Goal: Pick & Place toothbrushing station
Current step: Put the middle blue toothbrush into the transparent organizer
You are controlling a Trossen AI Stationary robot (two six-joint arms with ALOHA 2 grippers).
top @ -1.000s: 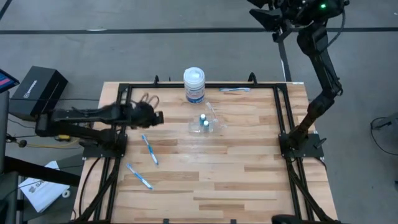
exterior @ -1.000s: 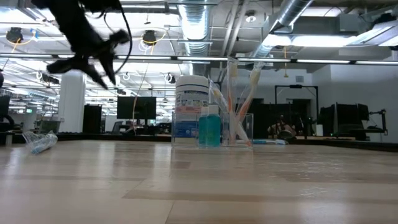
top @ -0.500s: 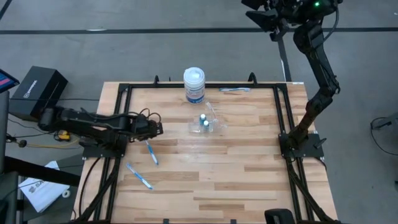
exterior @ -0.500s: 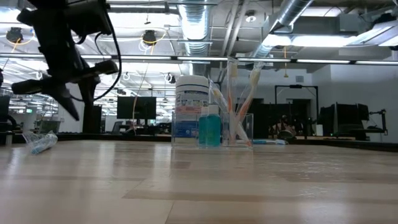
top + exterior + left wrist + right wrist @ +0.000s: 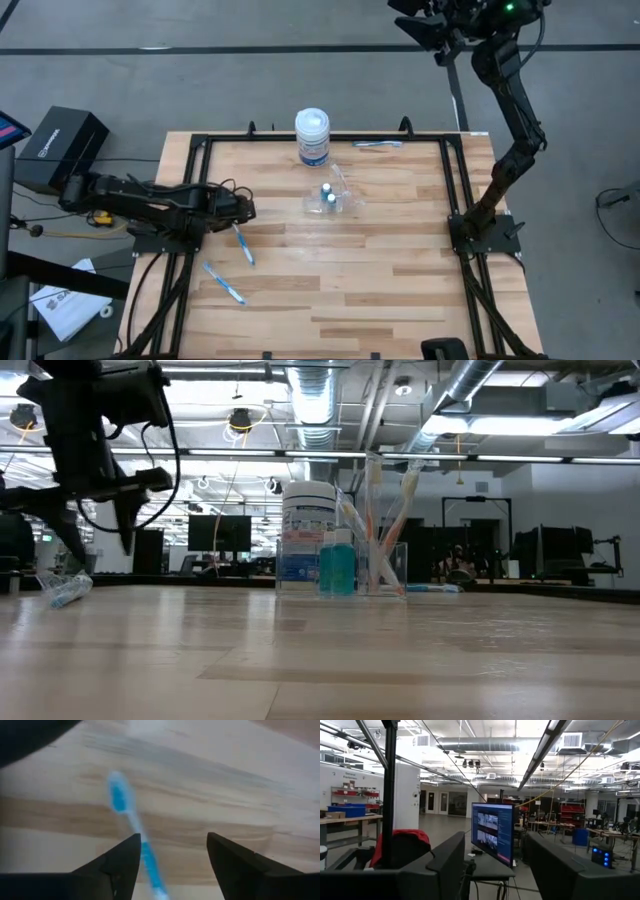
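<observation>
Left gripper (image 5: pixel 170 865) spread, low over toothbrush (image 5: pixel 241 243) near table (image 5: pixel 400 290) left edge. You handle thin, light, stiff, slick plastic; pinch mid-handle. Holder (image 5: pixel 335 195) around mid table. Right gripper (image 5: pixel 492 865) spread, parked off table.

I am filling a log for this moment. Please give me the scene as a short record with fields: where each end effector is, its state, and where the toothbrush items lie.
left end effector: low over the table's left side, open, fingers either side of a toothbrush
right end effector: raised beyond the table's far right corner, open, holding nothing
second toothbrush: flat on the table, nearer the front left
third toothbrush: flat near the far edge
clear holder: mid table, with two small cylinders
white jar: behind the holder
</observation>
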